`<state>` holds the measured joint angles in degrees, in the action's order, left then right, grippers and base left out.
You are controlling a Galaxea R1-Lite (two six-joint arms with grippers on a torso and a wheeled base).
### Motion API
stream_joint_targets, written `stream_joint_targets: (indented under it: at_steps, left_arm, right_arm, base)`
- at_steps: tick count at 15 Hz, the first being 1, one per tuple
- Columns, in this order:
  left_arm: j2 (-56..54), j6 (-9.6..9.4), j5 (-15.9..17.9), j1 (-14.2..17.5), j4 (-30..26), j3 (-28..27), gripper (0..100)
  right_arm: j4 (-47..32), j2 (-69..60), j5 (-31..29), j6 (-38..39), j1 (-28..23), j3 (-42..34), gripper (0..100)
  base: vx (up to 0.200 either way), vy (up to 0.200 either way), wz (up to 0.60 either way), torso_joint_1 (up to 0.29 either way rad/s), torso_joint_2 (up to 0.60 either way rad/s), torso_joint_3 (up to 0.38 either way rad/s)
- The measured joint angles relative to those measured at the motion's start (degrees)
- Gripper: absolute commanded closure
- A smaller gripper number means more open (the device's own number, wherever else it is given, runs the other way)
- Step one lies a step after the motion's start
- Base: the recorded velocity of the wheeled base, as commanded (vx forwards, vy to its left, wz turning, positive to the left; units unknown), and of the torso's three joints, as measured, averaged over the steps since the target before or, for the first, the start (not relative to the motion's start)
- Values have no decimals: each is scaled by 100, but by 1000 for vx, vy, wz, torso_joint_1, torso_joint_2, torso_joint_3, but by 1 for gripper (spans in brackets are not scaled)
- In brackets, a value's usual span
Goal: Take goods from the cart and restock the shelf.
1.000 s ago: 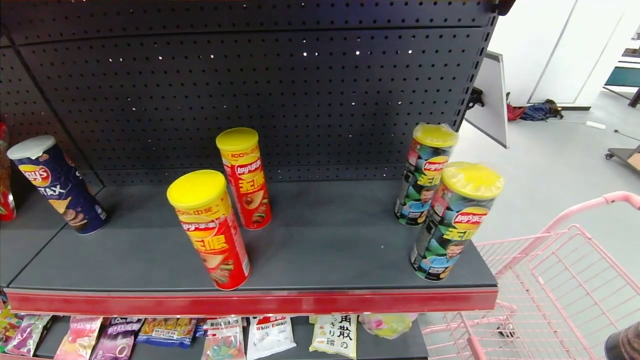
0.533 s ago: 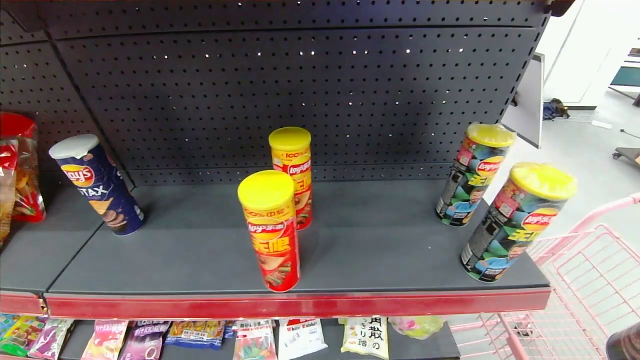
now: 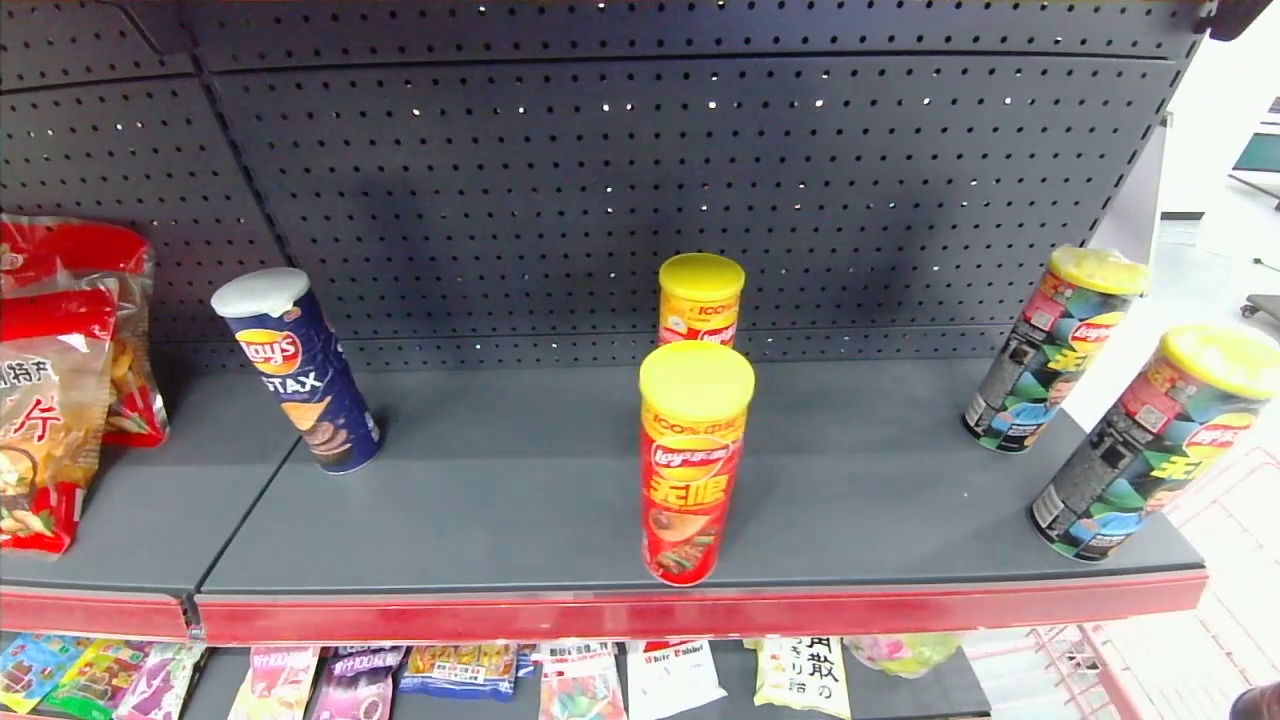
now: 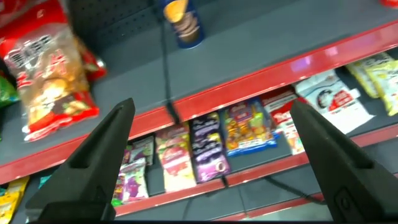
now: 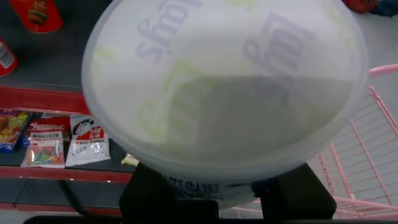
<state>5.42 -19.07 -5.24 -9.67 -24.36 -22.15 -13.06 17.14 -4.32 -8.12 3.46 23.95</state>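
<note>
The dark shelf [image 3: 500, 500] carries two red chip cans with yellow lids, one at the front [image 3: 693, 470] and one behind it [image 3: 700, 300]. A blue can [image 3: 300, 375] stands to the left, and two multicoloured cans [image 3: 1055, 350] [image 3: 1150, 450] stand at the right end. My right gripper [image 5: 227, 199] is shut on a chip can whose translucent lid [image 5: 224, 81] faces the camera, in front of the shelf edge and beside the cart [image 5: 367, 155]. My left gripper [image 4: 211, 155] hangs open, nothing between its fingers, in front of the red shelf edge [image 4: 261, 74], below the blue can [image 4: 181, 22].
Red snack bags [image 3: 60, 380] fill the shelf's left end. Small packets [image 3: 580, 680] lie on the lower shelf. The pink wire cart [image 3: 1230, 500] stands at the right, past the shelf end. Open shelf floor lies between the blue can and the red cans.
The whole head picture has shifted to the right, so the camera has moved left. The cans on the shelf keep their places relative to one another.
</note>
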Motion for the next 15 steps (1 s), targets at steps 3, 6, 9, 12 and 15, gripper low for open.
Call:
stream_joint_targets:
  at_steps: [3, 6, 9, 12, 15]
  left_arm:
    - [2, 0, -1, -2, 0, 10, 0]
    - [2, -1, 0, -2, 2, 22, 0]
    - [2, 0, -1, 0, 0, 40, 0]
    - [2, 0, 0, 0, 2, 44, 0]
    - [0, 0, -1, -2, 2, 44, 0]
  right_arm:
    - [-84, -249, 29, -2, 15, -11, 100]
    - [-87, -397, 30, -4, 30, -61, 100]
    - [-88, -447, 29, -4, 30, -100, 100]
    - [-84, -463, 29, -2, 30, -117, 100]
    - [-84, -466, 29, -2, 30, -144, 100]
  base:
    - [0, 200, 0, -1, 7, 2]
    - [0, 200, 0, 1, 2, 2]
    - [0, 200, 0, 1, 4, 1]
    - [0, 200, 0, 2, 4, 2]
    - [0, 200, 0, 2, 1, 2]
